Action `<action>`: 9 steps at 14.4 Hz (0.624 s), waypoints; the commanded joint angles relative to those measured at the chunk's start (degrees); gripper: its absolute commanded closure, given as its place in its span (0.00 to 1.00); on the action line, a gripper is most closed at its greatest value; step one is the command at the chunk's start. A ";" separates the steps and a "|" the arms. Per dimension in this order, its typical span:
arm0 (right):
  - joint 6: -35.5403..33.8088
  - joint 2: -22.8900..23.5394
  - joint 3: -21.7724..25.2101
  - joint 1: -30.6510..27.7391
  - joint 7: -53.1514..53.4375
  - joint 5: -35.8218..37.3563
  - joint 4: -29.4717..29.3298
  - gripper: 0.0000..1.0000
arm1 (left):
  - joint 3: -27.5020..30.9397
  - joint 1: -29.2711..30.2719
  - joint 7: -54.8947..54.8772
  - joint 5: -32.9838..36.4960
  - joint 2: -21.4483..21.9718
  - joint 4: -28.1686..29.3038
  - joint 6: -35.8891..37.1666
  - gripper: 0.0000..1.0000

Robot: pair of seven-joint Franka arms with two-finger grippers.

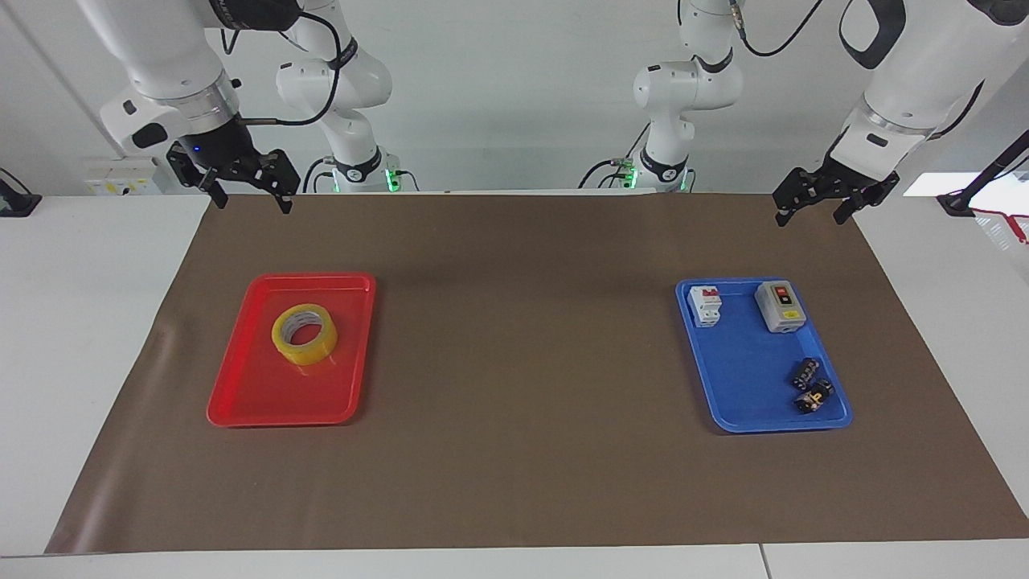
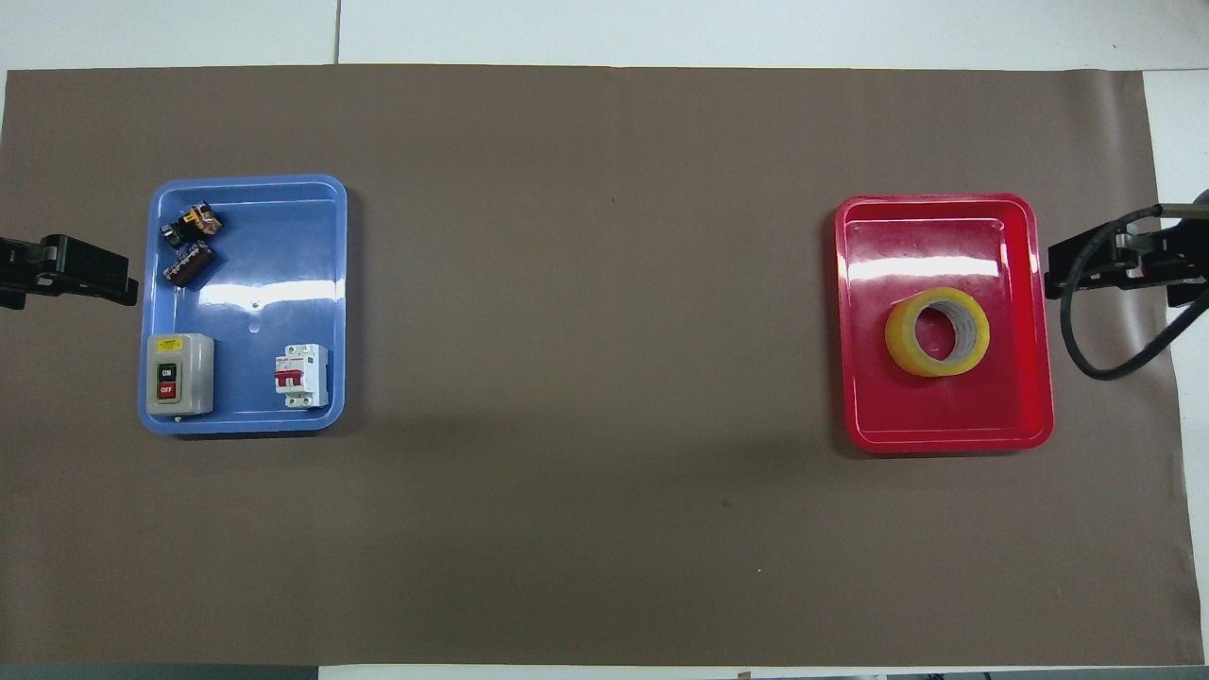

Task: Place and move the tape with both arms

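Observation:
The tape [image 1: 304,334] [image 2: 937,332], a yellow roll with a pale core, lies flat in the red tray [image 1: 241,402] [image 2: 945,439] toward the right arm's end of the table. My right gripper [image 1: 251,201] [image 2: 1072,260] hangs open and empty, high over the mat's edge at the right arm's end, apart from the tray and the roll. My left gripper [image 1: 810,215] [image 2: 113,279] waits open and empty over the mat's edge at the left arm's end.
A blue tray [image 1: 744,402] [image 2: 246,416] at the left arm's end holds a white breaker [image 1: 705,305], a grey switch box [image 1: 780,306] and small dark parts [image 1: 810,386]. A brown mat [image 1: 522,362] covers the table. Two smaller white arms [image 1: 667,96] stand at the robots' end of the table.

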State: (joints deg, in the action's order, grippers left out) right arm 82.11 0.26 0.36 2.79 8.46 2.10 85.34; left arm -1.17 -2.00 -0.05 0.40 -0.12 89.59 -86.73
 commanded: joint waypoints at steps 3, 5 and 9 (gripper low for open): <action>-0.99 -0.26 -0.27 -0.41 -1.34 0.89 -0.35 0.00 | -0.32 0.76 -0.83 -1.28 1.26 0.93 0.68 0.00; -0.82 -1.05 -0.36 -0.24 -0.99 0.89 0.78 0.00 | -0.32 0.76 -0.83 -1.28 1.26 0.93 0.68 0.00; 1.29 -3.77 -0.36 0.64 -0.90 0.89 4.56 0.00 | -0.32 0.76 -0.83 -1.28 1.26 0.93 0.68 0.00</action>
State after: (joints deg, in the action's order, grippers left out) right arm 82.02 -0.51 0.31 2.98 8.44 2.17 86.12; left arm -1.17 -2.00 -0.05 0.40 -0.12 89.59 -86.72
